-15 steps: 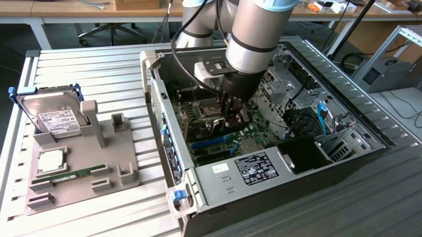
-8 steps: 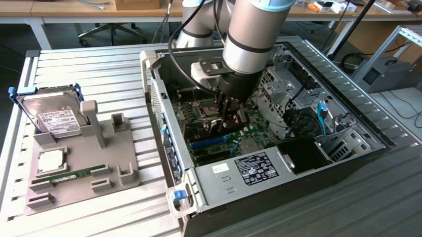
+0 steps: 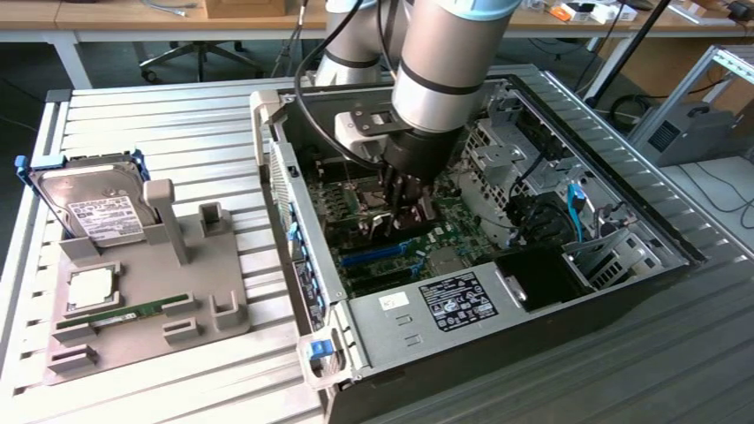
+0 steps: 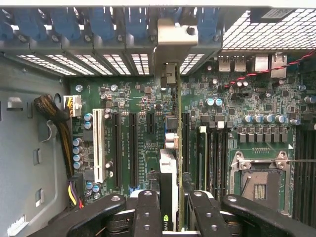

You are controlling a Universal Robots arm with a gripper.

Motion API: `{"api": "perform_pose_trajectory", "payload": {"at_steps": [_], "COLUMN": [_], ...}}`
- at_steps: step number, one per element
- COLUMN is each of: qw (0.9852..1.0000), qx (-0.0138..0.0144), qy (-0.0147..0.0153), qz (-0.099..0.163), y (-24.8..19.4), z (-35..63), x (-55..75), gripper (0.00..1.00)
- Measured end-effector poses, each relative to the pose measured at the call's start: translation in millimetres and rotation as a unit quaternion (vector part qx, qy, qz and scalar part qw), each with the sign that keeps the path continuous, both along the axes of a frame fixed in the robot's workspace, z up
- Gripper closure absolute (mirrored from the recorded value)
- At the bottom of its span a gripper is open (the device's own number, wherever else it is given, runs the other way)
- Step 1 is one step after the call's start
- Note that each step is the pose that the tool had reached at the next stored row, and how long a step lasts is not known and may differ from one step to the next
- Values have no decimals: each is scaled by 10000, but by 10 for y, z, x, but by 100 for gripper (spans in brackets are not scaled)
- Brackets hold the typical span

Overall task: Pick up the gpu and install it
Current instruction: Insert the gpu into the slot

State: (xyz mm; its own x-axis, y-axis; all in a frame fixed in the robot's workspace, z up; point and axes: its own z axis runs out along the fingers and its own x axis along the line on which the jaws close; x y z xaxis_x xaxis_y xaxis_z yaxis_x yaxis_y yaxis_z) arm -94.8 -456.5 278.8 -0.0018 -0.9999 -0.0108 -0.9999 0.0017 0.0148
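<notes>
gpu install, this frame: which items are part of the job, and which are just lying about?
In the job:
- gripper, shut on the gpu
- motherboard, with the gpu held edge-on over it
- open PC case

Lying about:
- hard drive
- RAM stick
- square silver chip
- gray tray that holds those three, beside the case

Black claw (image 4: 173, 197), green motherboard (image 4: 143, 123) (blue clips (image 4: 101, 22))

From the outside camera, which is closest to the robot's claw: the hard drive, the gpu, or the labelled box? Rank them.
1. gpu, held in the gripper, inside the case.
2. labelled box, also inside the case.
3. hard drive, on the stand at the exterior view's left.
</notes>
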Motion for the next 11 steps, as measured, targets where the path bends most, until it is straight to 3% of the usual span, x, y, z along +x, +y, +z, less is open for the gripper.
{"api": "perform_pose_trajectory", "payload": {"at_steps": [11], "qw": [10000], "qx": [0], "qy": [0], "qz": [0], "y": [1], "z": [-12], "x": [-24], "gripper": [73]}}
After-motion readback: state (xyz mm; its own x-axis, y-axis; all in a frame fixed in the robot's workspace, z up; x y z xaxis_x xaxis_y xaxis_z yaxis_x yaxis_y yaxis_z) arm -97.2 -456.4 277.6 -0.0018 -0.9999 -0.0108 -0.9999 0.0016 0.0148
